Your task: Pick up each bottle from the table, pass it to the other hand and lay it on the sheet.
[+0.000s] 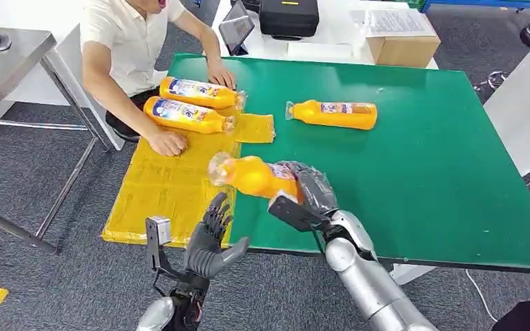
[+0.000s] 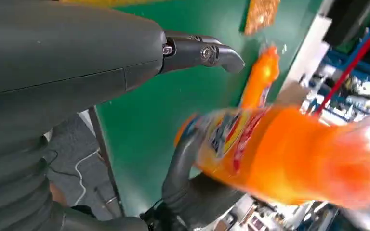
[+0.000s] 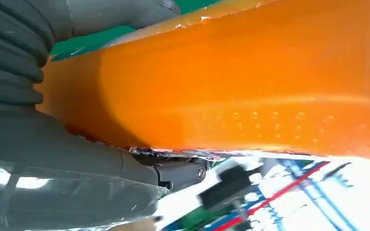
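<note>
Fingers of our right hand (image 1: pixel 308 189) wrap the orange bottle (image 1: pixel 252 176), cap aimed leftward for the handover. Our left hand (image 1: pixel 210 241) waits below, fingers spread, beside the yellow sheet (image 1: pixel 165 186).

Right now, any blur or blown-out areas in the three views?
Head view: mostly sharp; slight blur on the orange plastic bottle held in the right hand. Left wrist view: that bottle is heavily smeared, background soft. Right wrist view: bottle fills the frame, background blurred and overexposed.
</note>
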Available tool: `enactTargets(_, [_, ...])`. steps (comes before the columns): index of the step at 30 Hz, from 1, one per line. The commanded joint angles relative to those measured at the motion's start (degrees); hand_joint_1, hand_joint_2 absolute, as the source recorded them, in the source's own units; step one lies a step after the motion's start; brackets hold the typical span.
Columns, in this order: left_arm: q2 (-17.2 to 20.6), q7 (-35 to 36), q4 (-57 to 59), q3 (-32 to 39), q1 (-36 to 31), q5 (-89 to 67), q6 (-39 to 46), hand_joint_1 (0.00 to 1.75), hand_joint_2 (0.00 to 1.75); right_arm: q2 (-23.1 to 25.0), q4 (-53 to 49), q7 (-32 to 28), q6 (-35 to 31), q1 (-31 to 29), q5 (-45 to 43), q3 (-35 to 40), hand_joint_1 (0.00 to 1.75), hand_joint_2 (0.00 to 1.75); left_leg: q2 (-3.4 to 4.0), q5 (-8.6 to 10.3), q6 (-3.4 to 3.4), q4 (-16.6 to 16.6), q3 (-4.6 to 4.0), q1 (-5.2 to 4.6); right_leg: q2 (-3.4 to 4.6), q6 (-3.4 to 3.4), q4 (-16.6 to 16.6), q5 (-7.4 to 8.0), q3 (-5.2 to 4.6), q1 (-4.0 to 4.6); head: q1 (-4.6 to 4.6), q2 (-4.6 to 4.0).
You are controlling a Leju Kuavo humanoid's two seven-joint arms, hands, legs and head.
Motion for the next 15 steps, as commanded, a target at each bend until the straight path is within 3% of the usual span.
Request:
enactTargets(1, [1.13, 0.64, 4.05, -1.48, -4.22, 0.36, -0.36, 0.00, 1.75, 1.95, 1.96, -0.57, 0.26, -1.49, -1.97, 7.51, 1.75, 1.75, 0.03, -0.07, -0.13, -0.06, 0.25, 0.04, 0.06, -0.14, -0.03, -0.07, 0.21, 0.04, 0.00, 0.00])
enactTargets(8, [1.14, 0.62, 4.06, -1.51, -4.07, 0.37, -0.38, 0.00, 1.75, 1.73, 2.10, -0.71, 0.19, -1.78, -2.17, 7.59, 1.75, 1.75, 0.01, -0.04, -0.07, -0.04, 0.12, 0.03, 0.03, -0.07, -0.03, -0.03, 0.10, 0.03, -0.02, 0.00])
enactTargets(15, [-1.11, -8.24, -2.96, 0.67, -4.75, -7.75, 7.45, 0.00, 1.75, 3.68, 4.92, -1.48, 2.33, 1.37, -5.11, 11.12, 1.75, 1.75, -0.04, -0.11, -0.15, -0.02, 0.25, 0.08, -0.01, -0.15, -0.01, -0.12, 0.25, 0.08, 0.00, 0.00])
